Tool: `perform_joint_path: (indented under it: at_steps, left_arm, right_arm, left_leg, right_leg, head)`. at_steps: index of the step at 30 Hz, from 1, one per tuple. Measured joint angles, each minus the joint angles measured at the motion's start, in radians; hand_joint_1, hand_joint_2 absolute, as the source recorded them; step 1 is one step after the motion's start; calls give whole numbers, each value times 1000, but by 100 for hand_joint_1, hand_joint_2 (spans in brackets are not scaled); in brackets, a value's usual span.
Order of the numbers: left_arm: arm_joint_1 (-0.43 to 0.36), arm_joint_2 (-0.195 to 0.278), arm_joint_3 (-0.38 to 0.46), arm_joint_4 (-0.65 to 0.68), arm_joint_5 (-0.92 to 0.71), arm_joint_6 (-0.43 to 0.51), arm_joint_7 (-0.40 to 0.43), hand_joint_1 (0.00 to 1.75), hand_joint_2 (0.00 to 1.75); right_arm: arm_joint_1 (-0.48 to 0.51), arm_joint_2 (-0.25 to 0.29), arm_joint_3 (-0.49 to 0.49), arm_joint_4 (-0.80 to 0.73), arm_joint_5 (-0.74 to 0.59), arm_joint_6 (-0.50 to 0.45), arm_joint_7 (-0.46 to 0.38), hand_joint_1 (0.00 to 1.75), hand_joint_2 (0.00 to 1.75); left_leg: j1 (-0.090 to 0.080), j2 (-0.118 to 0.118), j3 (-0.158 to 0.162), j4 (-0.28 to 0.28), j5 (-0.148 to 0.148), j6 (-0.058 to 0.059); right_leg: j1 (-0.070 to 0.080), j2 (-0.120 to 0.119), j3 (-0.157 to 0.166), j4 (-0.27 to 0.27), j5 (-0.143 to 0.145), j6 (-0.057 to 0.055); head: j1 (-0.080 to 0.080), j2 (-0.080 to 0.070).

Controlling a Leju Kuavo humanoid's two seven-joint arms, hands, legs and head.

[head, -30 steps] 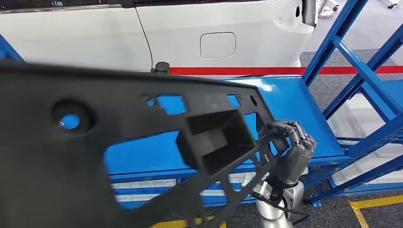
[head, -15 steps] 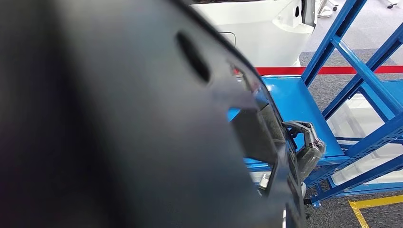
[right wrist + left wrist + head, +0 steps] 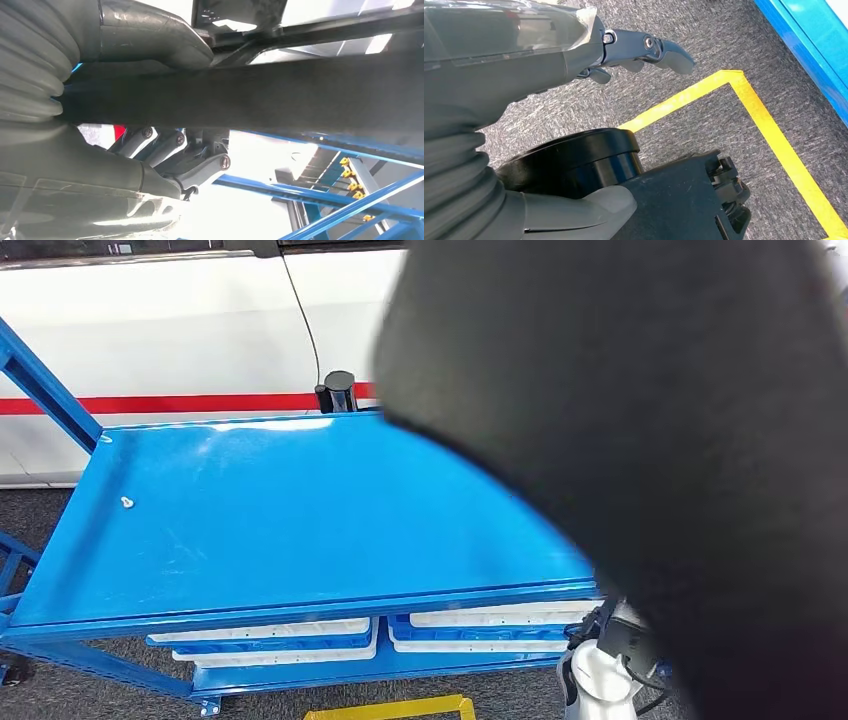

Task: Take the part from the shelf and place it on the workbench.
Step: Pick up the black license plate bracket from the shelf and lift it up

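The big black part (image 3: 640, 440) is right up against the head camera, so it looks like a dark blur that hides everything from 12 o'clock round to 5 o'clock, and its edges run off the picture. Its real shape is hard to make out there. In the right wrist view, the right hand (image 3: 165, 100) holds a flat bar of the part, with the thick thumb on one side and the dark fingers (image 3: 190, 155) curled on the other. In the left wrist view, the left hand (image 3: 574, 125) has its thumb against what looks like a round black robot joint while its fingers (image 3: 649, 50) stick out straight, so it does not hold the part. The blue workbench (image 3: 250, 520) lies at 9 o'clock. White trays (image 3: 270, 635) sit under it. A white car (image 3: 180, 330) stands behind a red barrier belt, and yellow tape (image 3: 769, 135) marks the grey floor.
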Motion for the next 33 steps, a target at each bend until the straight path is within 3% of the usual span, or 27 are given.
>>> perform_joint_path:
  at_steps: [22, 33]
  left_arm:
    - [-2, -2, -4, 2, 15, 16, 9, 0, 175]
    - [-3, -2, -2, 4, 34, 16, 5, 0, 175]
  right_arm:
    - [-65, -47, -43, 63, -103, 0, 81, 175, 175]
    - [-80, -60, -38, 96, -115, 1, 81, 175, 175]
  left_leg:
    - [0, 0, 0, 0, 0, 0]
    - [-12, -2, 0, 2, -3, 6]
  right_leg:
    - [0, 0, 4, 0, 0, 0]
    - [-10, -1, 4, -2, 1, 5]
  head:
    - [0, 0]
    - [0, 0]
